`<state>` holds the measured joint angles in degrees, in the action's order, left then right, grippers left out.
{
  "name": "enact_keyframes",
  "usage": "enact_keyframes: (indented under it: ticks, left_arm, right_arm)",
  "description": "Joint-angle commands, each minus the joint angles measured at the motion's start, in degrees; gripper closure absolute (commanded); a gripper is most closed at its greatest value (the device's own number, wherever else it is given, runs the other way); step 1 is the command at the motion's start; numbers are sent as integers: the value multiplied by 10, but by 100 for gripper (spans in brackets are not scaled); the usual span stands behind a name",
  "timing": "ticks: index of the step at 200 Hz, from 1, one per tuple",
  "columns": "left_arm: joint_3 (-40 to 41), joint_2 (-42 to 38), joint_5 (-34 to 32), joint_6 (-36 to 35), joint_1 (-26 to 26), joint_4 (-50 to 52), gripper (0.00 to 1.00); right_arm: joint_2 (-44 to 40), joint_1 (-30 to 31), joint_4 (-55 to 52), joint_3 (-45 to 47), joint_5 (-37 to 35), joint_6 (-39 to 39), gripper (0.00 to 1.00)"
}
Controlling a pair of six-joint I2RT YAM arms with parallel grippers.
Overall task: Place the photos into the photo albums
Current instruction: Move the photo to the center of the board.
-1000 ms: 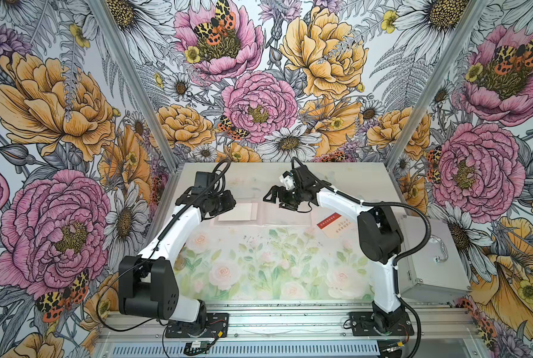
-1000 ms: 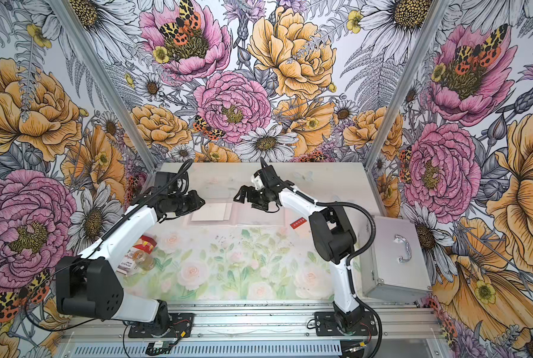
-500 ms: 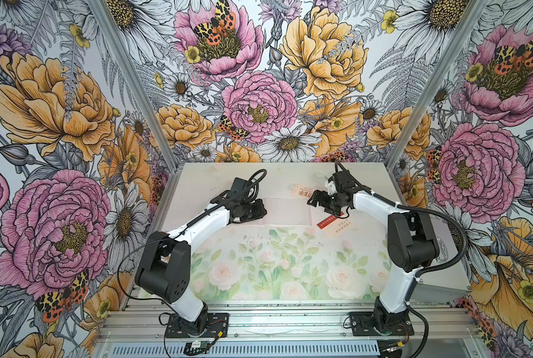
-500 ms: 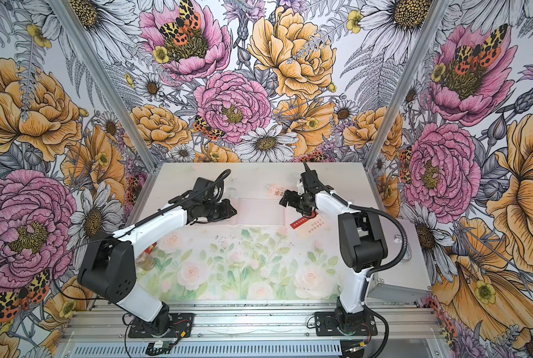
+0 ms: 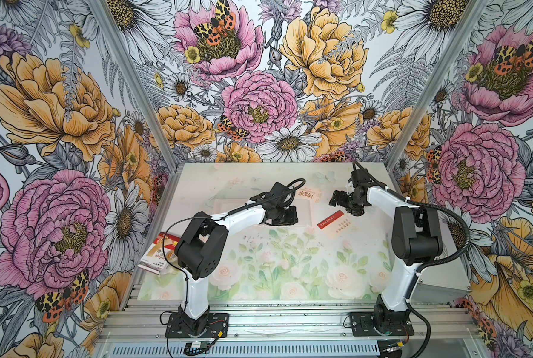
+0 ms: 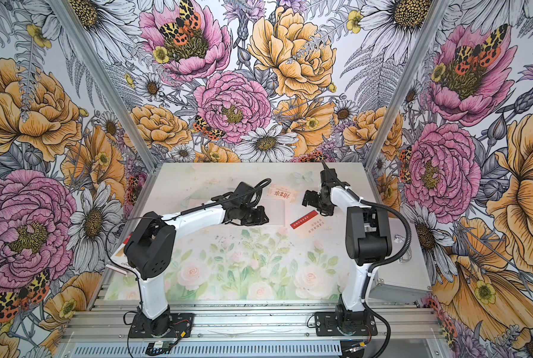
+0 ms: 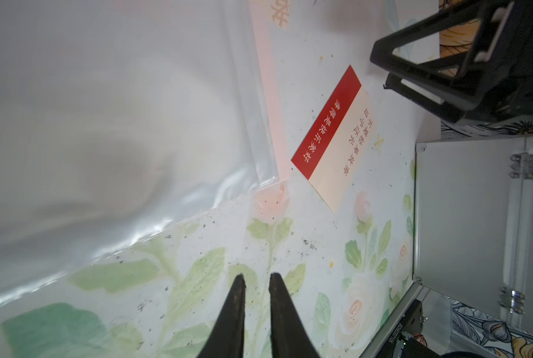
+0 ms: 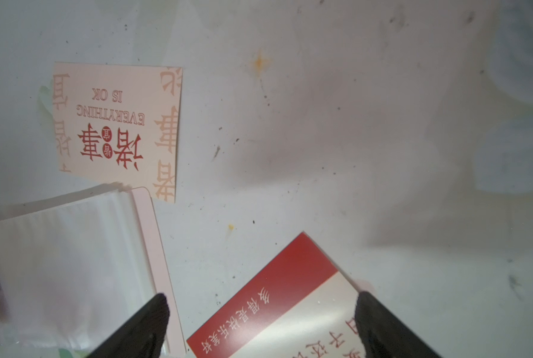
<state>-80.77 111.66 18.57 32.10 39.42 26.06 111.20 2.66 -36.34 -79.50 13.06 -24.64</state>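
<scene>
A red-and-cream photo [image 8: 277, 307] and a cream photo [image 8: 116, 124] lie flat beside the open pink album [image 8: 147, 235].

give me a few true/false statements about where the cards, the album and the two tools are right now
1. The right tool is open, with the red and cream card below it. True.
2. The left tool grips a card. False: its fingers are nearly together with nothing between them, over the bare floral mat.
3. The cream card reading EVERYTHING IS OK lies flat on the table by a corner of the album. True.
4. The red and cream card is already inside the album. False: it lies on the mat beside the album's edge.
5. The silver metal case stands between the two cards. False: it sits at the table's edge, by the right arm's base.
</scene>
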Motion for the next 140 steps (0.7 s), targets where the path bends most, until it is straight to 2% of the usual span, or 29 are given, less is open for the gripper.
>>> enact_keyframes:
  ticks: [1,75,109,140]
  left_arm:
    - [-32,27,17,15,16,-10,82]
    - [-119,121,45,32,58,-10,82]
    - [-143,156,53,39,65,-10,81]
    - [-141,168,49,39,65,-10,81]
  right_arm:
    - [28,0,-13,-24,-21,17,5]
    - [76,-6,-38,-68,-39,36,5]
    - [71,-6,-38,-50,16,40,8]
    - [50,-3,-38,-12,38,41,11]
